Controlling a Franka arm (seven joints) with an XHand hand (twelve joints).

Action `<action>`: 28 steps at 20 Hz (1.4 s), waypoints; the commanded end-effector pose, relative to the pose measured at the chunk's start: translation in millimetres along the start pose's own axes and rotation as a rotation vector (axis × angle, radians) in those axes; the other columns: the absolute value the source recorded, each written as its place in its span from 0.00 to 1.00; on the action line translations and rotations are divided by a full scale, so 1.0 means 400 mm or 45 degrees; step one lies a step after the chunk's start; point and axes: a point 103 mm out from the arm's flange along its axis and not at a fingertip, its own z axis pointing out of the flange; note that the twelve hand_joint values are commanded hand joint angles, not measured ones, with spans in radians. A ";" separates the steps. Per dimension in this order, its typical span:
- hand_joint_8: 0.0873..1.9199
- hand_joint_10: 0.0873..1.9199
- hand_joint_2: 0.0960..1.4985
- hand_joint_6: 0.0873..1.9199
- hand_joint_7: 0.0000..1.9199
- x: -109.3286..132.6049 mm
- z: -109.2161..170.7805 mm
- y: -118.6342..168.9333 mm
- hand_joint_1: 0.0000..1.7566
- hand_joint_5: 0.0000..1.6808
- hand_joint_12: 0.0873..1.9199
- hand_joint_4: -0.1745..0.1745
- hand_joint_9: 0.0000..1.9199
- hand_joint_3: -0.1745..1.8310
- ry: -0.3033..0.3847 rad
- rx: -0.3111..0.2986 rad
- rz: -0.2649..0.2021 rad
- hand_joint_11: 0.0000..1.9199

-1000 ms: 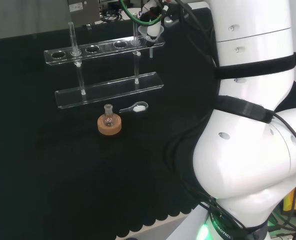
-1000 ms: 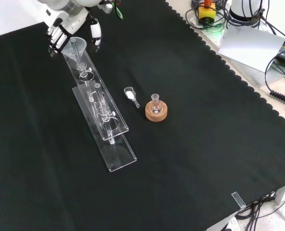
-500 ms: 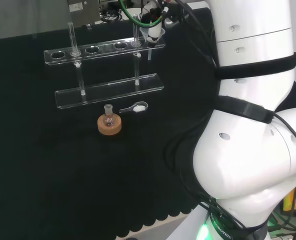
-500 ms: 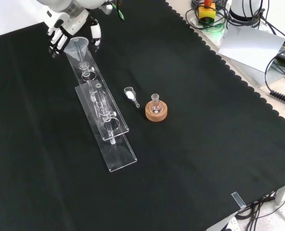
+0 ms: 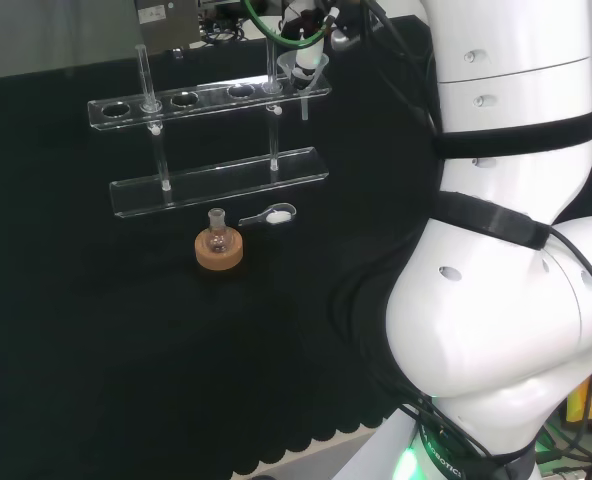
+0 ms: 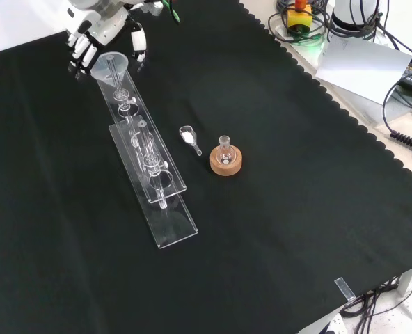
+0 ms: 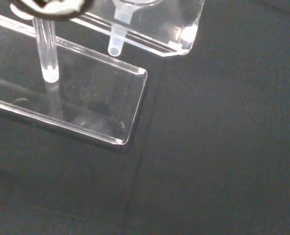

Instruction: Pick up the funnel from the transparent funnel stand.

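Stand's upright posts [image 5: 272, 120] beside the funnel [image 6: 113, 67]; open cloth [image 6: 262, 229] elsewhere.

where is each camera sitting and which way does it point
Head view: behind and above the arm's base, looking over the white arm links at the funnel stand; the hand is at the funnel.
Front view: in front, looking down on the cloth; the hand enters from the top by the funnel.
Wrist view: at the wrist, close above the stand's base plate and the funnel's stem.
Head and front views share the cork ring.
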 end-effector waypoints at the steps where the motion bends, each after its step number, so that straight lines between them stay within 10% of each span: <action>1: 0.21 0.34 0.39 0.00 0.00 -0.009 0.010 -0.002 0.40 0.13 0.72 0.49 0.14 0.36 0.037 0.050 -0.023 0.09; 8: 0.21 0.35 0.40 0.00 0.00 -0.010 0.021 0.009 0.39 0.13 0.72 0.49 0.15 0.35 0.040 0.089 -0.047 0.08; 16: 0.31 0.27 0.43 0.00 0.21 -0.009 0.005 -0.006 0.46 0.31 0.67 0.49 0.42 0.35 -0.070 -0.038 -0.014 0.18; 22: 0.34 0.27 0.44 0.33 0.33 -0.007 -0.040 -0.044 0.53 0.41 0.63 0.50 0.56 0.37 -0.140 -0.198 0.033 0.27; 28: 0.36 0.28 0.44 0.38 0.34 -0.016 -0.104 -0.107 0.55 0.40 0.62 0.47 0.57 0.37 -0.183 -0.268 0.070 0.30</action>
